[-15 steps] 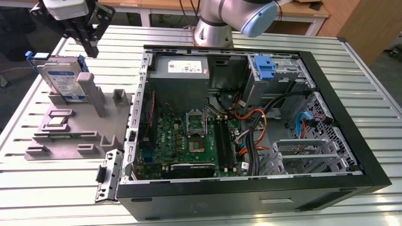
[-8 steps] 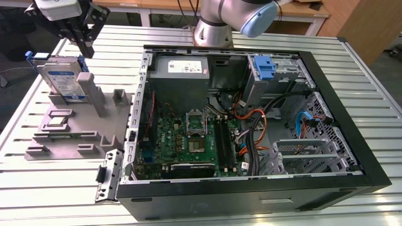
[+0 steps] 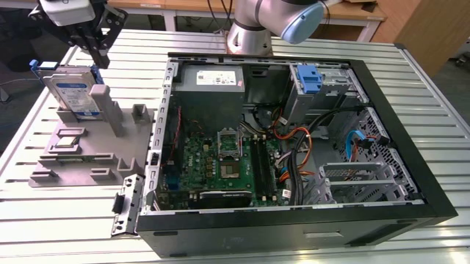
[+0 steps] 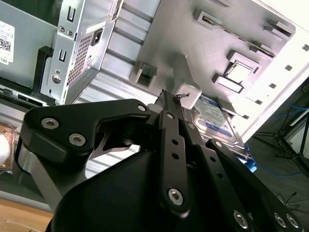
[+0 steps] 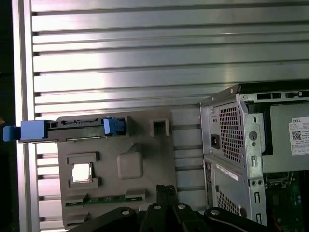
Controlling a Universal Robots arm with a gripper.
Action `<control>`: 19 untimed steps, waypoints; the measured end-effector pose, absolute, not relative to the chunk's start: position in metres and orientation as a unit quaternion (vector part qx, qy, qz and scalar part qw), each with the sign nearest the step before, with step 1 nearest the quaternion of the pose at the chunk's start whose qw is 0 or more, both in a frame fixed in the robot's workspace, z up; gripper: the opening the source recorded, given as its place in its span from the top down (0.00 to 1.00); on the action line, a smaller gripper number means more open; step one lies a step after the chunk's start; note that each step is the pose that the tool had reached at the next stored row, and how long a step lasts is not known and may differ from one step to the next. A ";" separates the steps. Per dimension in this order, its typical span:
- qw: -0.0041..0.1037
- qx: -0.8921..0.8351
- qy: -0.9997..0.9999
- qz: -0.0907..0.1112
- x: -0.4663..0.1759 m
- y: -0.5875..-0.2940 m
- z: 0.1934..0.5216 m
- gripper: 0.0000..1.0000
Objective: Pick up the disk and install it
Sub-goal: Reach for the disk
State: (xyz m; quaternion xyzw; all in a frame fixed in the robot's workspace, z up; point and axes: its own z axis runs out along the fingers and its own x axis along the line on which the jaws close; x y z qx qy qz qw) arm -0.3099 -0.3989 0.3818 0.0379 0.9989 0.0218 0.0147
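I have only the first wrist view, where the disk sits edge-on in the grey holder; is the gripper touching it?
Observer: No. In the exterior view the gripper hangs above the grey holder, clear of the disk.
Operator: Thank you. Which way does the disk's label face?
Observer: The disk stands upright on its edge, and its blue-and-white label faces the holder's other slots, toward the exterior camera.
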 end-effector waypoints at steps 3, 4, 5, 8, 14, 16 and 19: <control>0.015 0.038 0.999 0.022 -0.310 -0.399 0.382 0.90; 0.015 0.038 0.999 0.022 -0.310 -0.399 0.382 0.90; 0.015 0.038 0.999 0.022 -0.310 -0.399 0.382 0.90; 0.015 0.038 0.999 0.022 -0.310 -0.399 0.381 0.90; 0.015 0.038 0.999 0.022 -0.314 -0.397 0.379 0.90; 0.015 0.038 0.999 0.022 -0.316 -0.396 0.378 0.90; 0.015 0.038 0.999 0.022 -0.319 -0.395 0.377 0.90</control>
